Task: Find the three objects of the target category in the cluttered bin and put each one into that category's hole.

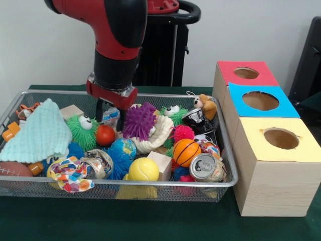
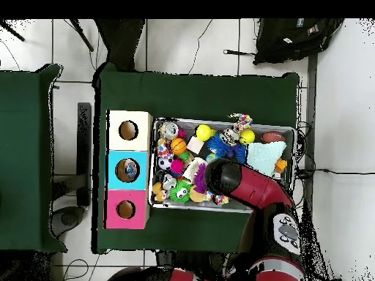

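Observation:
The wire mesh bin (image 1: 125, 185) is full of toys; it also shows in the overhead view (image 2: 220, 121). My gripper (image 1: 110, 114) is lowered into the bin's far middle. Its fingers (image 1: 99, 109) stand apart on either side of a small clear bottle with a bluish label (image 1: 111, 116), which is mostly hidden. I see no other clear bottles among the clutter. The blue-panelled hole (image 1: 260, 101) is the middle one of the wooden box to the right of the bin. In the overhead view something pale shows inside that hole (image 2: 129, 170), and the arm (image 2: 234, 181) hides the gripper.
A purple spiky ball (image 1: 139, 120) and a red ball (image 1: 105, 135) crowd the gripper. Metal cans (image 1: 206, 167) (image 1: 193, 118) lie at the bin's right. A teal cloth (image 1: 37, 133) covers the left. The red-panelled hole (image 1: 246, 73) and the yellow-panelled hole (image 1: 281, 138) flank the blue one.

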You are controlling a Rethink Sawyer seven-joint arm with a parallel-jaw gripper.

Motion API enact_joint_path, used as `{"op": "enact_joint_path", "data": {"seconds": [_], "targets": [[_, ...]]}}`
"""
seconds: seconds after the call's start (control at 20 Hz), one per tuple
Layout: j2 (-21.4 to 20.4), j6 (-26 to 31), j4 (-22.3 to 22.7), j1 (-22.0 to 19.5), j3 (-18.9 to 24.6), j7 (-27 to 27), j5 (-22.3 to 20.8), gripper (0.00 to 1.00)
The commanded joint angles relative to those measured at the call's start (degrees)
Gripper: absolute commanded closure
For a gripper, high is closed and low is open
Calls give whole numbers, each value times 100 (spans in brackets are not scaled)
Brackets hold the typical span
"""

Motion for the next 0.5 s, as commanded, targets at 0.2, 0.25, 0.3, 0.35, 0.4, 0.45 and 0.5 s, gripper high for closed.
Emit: {"op": "enact_joint_path", "data": {"seconds": [0.2, 0.25, 0.3, 0.35, 0.4, 0.45, 0.5], "targets": [[270, 561, -116, 202, -103, 1458, 427, 0], [277, 571, -109, 256, -114, 1495, 459, 0], [284, 581, -101, 310, -125, 1533, 490, 0], [272, 604, -85, 378, -149, 1562, 519, 0], [260, 627, -70, 445, -174, 1592, 548, 0], [240, 653, -55, 490, -202, 1588, 564, 0], [221, 680, -41, 535, -231, 1584, 579, 0]]}}
